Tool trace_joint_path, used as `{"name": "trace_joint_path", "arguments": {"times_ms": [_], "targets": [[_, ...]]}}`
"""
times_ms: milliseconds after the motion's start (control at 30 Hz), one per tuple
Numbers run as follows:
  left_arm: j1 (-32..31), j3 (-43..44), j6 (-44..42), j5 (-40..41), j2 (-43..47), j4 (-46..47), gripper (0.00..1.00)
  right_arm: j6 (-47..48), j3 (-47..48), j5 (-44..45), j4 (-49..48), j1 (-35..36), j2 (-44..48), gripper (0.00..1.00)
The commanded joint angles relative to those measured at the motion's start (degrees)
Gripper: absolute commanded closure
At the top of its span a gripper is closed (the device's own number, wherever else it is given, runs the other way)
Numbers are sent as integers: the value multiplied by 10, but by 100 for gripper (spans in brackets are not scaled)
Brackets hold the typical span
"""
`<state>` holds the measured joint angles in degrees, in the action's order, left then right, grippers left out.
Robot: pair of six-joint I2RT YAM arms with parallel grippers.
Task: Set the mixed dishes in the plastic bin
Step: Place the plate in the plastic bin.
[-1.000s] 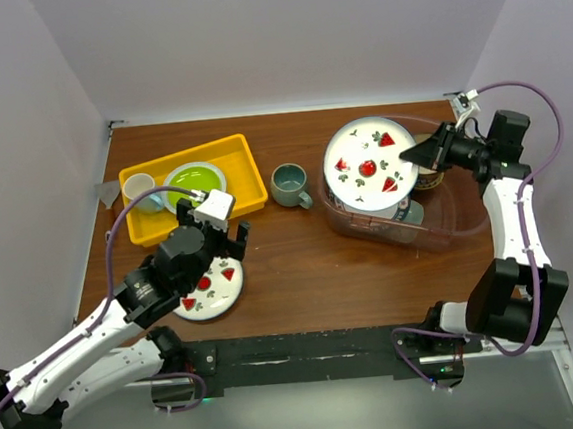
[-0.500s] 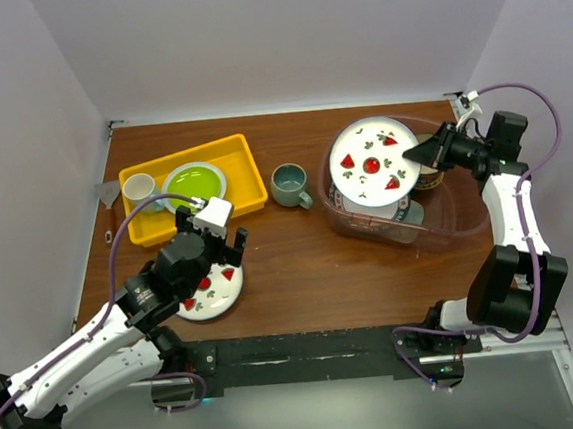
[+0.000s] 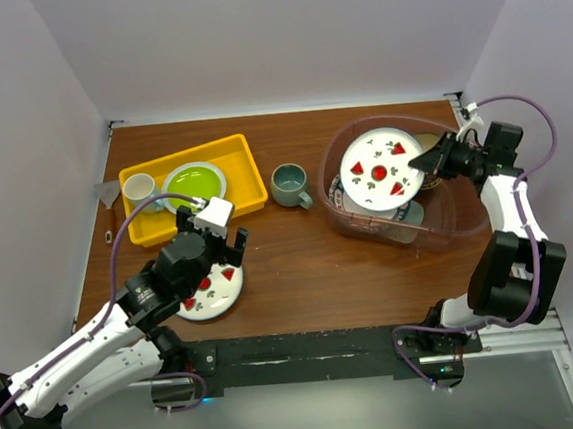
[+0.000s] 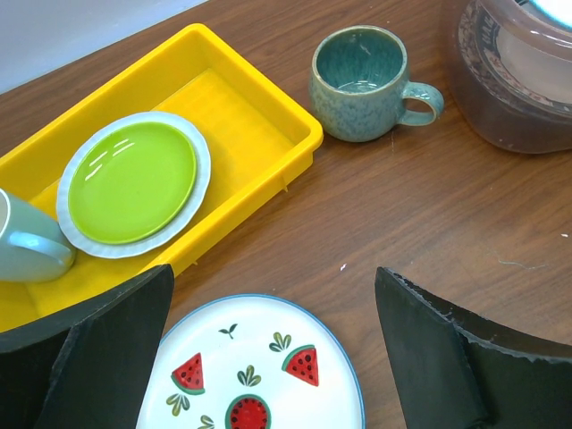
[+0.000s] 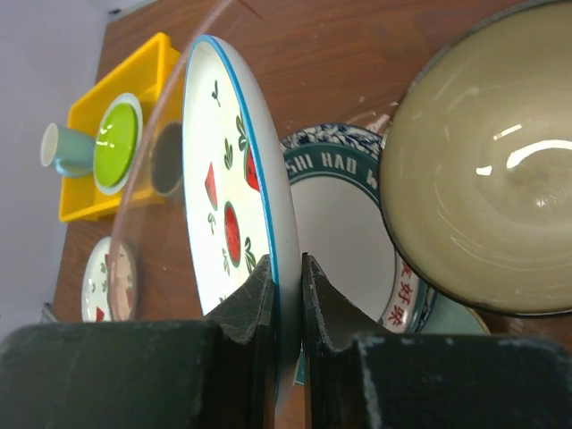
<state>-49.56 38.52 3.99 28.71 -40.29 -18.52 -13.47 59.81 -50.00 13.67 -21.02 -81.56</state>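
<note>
My right gripper (image 3: 432,159) is shut on the rim of a white plate with red watermelon marks (image 3: 381,170), gripper (image 5: 288,268), plate (image 5: 223,188). The plate hangs slightly tilted inside the plastic bin (image 3: 439,233). Under it in the bin lie a blue-patterned plate (image 5: 344,210) and a tan bowl (image 5: 483,179). My left gripper (image 3: 219,245) stands open over a second watermelon plate (image 4: 250,375) on the table, fingers either side, not touching it. A grey-green mug (image 3: 289,184) stands on the wood between the yellow tray and the bin.
A shallow yellow tray (image 3: 245,170) at the back left holds a green-centred plate (image 3: 194,182) and a pale cup (image 3: 139,187). White walls close the table on three sides. The bin wall (image 4: 518,98) lies right of the mug (image 4: 359,82).
My right gripper has carried its watermelon plate to the right and down into the bin. The left arm drew back slightly, then stayed still, jaws open throughout.
</note>
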Motion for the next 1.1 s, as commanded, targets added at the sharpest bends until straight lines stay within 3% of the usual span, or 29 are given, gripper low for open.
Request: {"name": "trace_joint_path", "arguments": {"times_ms": [0,367,1067], "targets": [[2,-2,11,-2,-2,19,0,35,-7,-11,-26,-1,-7,100],[3,-3,10,-3,-5,18,0,68,-14,-7,2,21,-38,100],[3,-3,9,-7,-5,18,0,107,-7,29,43,32,-67,80]]}}
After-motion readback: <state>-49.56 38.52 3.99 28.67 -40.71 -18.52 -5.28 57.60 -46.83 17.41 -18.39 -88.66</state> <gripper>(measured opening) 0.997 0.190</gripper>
